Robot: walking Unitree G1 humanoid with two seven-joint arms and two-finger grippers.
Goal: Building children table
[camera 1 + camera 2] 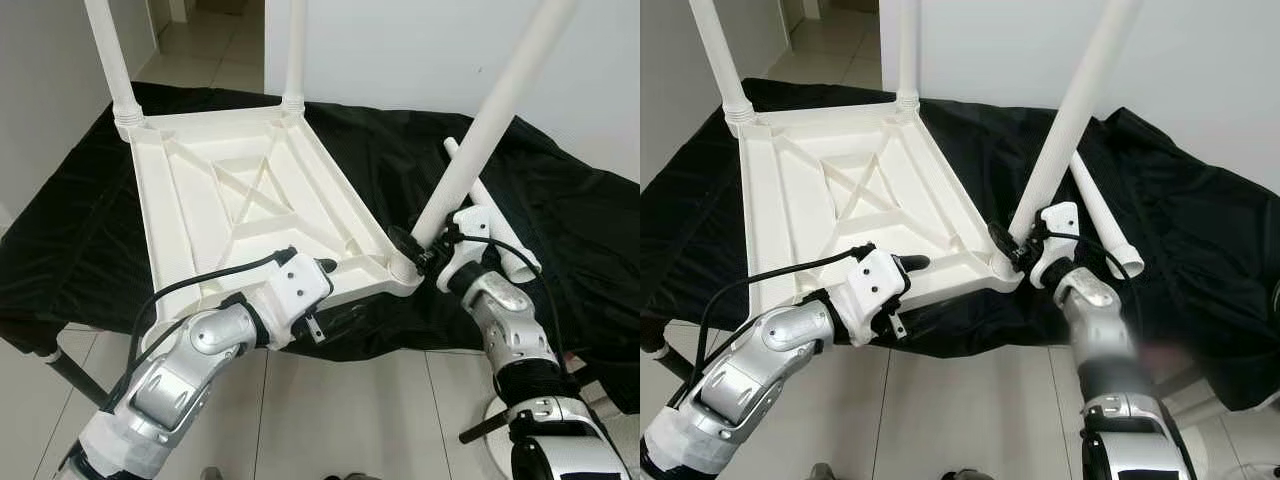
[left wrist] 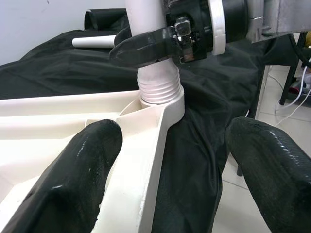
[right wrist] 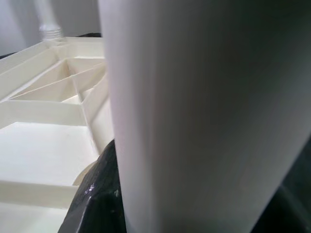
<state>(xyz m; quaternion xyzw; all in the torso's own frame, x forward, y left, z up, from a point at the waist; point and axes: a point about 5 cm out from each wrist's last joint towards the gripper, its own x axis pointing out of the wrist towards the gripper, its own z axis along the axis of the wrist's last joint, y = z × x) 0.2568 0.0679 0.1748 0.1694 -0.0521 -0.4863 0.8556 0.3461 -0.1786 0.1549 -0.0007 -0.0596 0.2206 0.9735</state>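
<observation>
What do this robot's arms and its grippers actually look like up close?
Both arms are jointed silver metal with black bands and white wrist housings. A black cable loops along the left arm. The left gripper has two thick, rounded, glossy black fingers; the right gripper is black too.

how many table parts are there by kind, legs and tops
upside-down tabletop: 1
legs standing in corner sockets: 3, far left, far right, near right, the last held by the right gripper
loose leg on the black cloth: 1
total: 5
</observation>
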